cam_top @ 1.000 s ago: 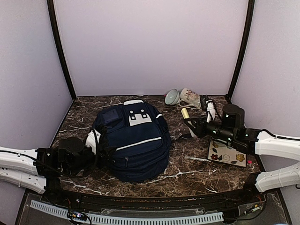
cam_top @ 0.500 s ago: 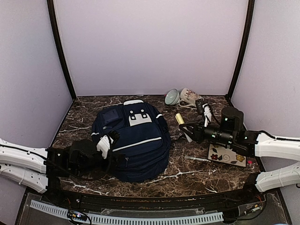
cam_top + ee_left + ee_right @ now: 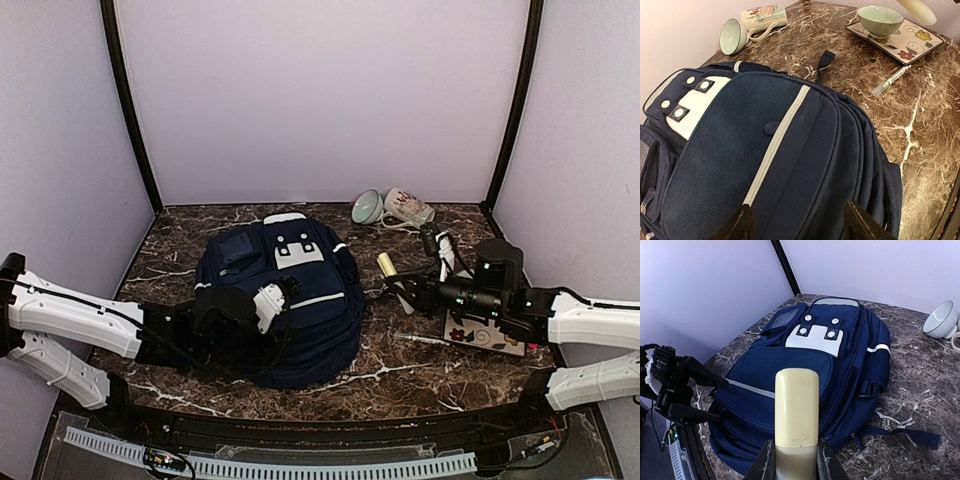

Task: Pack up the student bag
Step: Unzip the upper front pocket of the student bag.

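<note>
Pale lilac walls (image 3: 320, 100) and black corner posts (image 3: 130, 110) close in a dark marble table (image 3: 180, 240) veined with white; the left gripper (image 3: 288, 290) hangs over the bag's front, its fingers spread apart with nothing between them; the student bag (image 3: 318, 325) lies flat, left of centre, white patch toward the back wall; the right gripper (image 3: 405, 283) is clamped on a pale yellow cylinder (image 3: 386, 264); behind sit a tipped bowl (image 3: 366, 207) and mug (image 3: 406, 207); a pen (image 3: 425, 341) lies beside a flowered plate (image 3: 500, 338).
</note>
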{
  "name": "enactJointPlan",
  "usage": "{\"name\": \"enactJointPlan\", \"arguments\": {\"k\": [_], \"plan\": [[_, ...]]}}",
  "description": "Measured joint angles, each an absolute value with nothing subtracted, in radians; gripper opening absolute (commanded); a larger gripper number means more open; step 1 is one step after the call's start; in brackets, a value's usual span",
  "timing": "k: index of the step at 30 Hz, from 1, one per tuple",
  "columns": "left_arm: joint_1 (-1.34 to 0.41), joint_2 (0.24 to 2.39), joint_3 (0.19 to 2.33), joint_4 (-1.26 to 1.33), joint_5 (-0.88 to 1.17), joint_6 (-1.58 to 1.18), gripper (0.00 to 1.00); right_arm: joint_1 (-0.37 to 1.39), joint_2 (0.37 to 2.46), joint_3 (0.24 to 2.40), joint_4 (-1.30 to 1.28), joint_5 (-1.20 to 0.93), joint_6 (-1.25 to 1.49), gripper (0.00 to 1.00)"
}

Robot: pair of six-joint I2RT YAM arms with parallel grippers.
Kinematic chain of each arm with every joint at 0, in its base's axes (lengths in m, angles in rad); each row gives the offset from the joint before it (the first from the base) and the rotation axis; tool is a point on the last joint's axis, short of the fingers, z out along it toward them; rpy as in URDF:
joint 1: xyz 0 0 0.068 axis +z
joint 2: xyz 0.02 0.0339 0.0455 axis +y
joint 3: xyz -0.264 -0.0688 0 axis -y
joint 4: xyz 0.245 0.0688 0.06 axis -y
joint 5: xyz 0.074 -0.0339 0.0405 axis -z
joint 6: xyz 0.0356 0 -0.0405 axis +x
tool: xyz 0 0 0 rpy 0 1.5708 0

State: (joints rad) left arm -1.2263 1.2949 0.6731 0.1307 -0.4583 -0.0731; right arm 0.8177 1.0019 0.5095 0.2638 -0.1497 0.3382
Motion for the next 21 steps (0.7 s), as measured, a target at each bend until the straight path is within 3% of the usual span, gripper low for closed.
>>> {"name": "enactJointPlan", "arguments": {"k": [15,21], "plan": [[-1.168,1.594,0.883,0.133,-0.432,-0.001,0.61,0.819,0.931,0.470,0.236,-0.100,0.336,0.00],[-1.156,1.603,0.896,0.133,-0.447,0.012,0.47,0.819,0.921,0.461,0.231,-0.093,0.334,0.00]]}}
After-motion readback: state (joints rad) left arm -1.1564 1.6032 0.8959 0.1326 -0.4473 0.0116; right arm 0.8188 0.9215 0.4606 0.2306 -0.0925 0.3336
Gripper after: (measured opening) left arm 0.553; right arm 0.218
